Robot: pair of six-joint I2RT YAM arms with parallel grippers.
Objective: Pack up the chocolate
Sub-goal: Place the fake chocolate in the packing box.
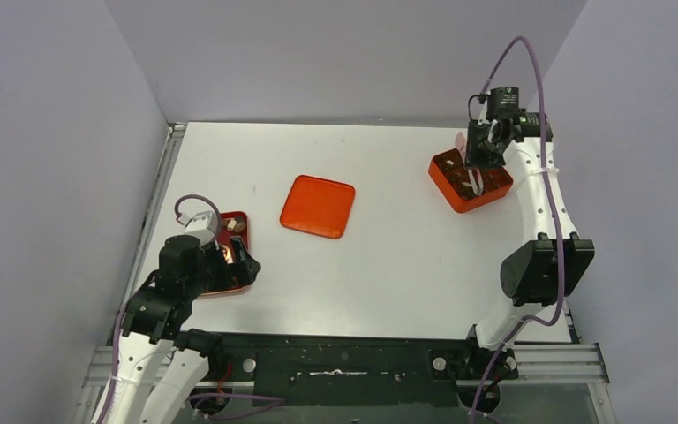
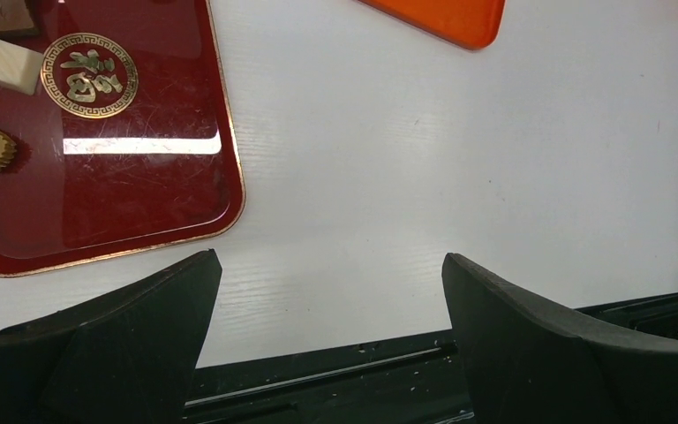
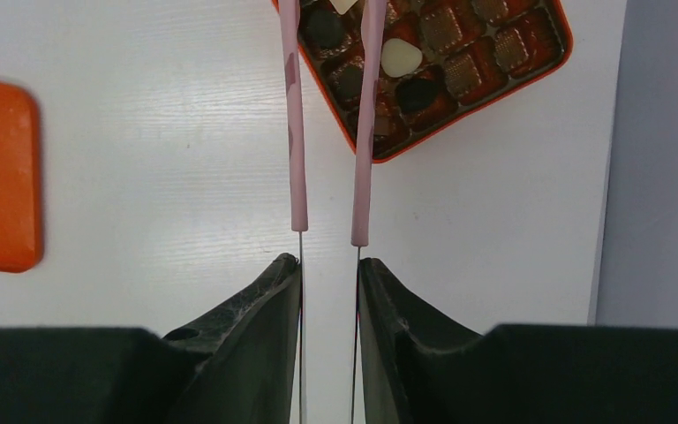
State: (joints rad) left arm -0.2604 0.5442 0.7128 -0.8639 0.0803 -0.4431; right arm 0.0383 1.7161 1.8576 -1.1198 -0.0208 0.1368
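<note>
Right wrist shows jaws pinching pink tongs (image 3: 294, 132) above chocolate (image 3: 401, 57).

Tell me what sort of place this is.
Probably a robot test cell: a white table boxed in by grey panels, left arm and right arm bolted to a metal frame at its edge.

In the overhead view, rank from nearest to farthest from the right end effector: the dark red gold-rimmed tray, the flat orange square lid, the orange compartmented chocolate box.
1. Orange compartmented chocolate box, by the right end effector, far right.
2. Flat orange square lid, table centre.
3. Dark red gold-rimmed tray, near left.
</note>
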